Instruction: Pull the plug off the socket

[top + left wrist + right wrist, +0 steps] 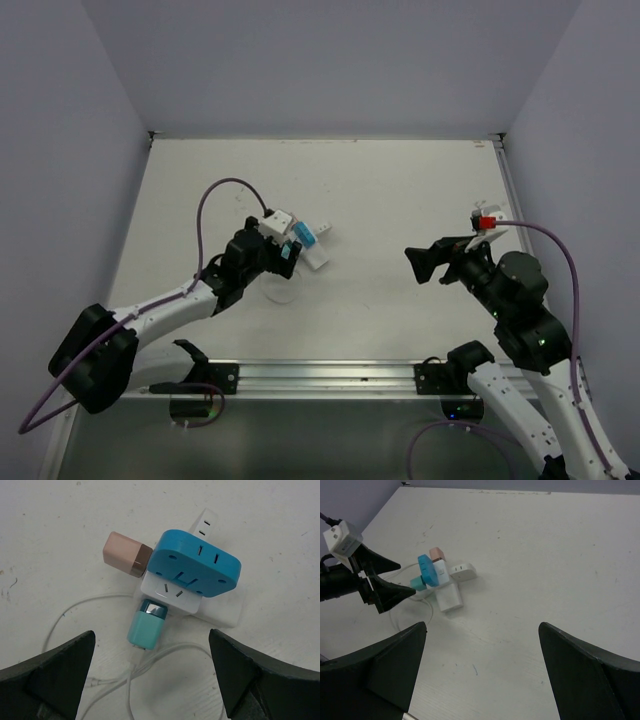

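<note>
The white cube socket [172,593] lies on the table with plugs in its faces: a broad blue plug [196,564] on top, a pink plug [125,555] at the left, a teal plug [146,626] with a white cable [165,655] at the near side, and two flat white plugs [206,524] [222,614]. My left gripper [152,675] is open, just short of the teal plug and touching nothing. The cluster also shows in the top view [303,240] and the right wrist view [441,572]. My right gripper [425,262] is open and empty, far to the right of it.
The cable loops [282,290] on the table under my left gripper. A metal rail [320,375] runs along the near edge. Grey walls close in the table on the left, back and right.
</note>
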Controlling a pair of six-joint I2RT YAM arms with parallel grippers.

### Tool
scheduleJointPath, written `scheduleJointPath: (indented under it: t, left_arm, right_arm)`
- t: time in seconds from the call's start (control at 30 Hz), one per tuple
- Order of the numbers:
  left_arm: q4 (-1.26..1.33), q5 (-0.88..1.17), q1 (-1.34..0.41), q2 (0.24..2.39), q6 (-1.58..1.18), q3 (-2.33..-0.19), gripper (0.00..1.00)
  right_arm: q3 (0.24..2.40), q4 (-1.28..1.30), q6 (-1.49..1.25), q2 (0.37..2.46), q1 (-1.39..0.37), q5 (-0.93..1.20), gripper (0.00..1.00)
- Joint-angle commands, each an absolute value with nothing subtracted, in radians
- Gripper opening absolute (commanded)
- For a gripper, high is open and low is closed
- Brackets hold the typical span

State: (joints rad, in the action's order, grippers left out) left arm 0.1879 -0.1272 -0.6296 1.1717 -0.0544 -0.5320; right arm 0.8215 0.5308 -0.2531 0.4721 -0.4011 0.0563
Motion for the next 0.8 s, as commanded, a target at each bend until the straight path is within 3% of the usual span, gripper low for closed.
scheduleJointPath:
  t: [0.0,0.57,0.77]
  left_arm:
    - [0.447,-0.086,-0.630,1.215,0.001,-0.480,1.00]
    - [0.451,-0.031,-0.629,1.483,0.161,-0.630,0.97]
    - [0.431,0.037,-0.630,1.554,0.152,-0.693,0.82]
  right_arm:
    - [0.854,0.479,-0.268,0.465,-0.407,0.086,0.99]
    - [0.868,0.499,-0.249,0.480,-0.407,0.091,0.99]
    - [0.871,0.503,-0.245,0.482,-0.407,0.092,0.99]
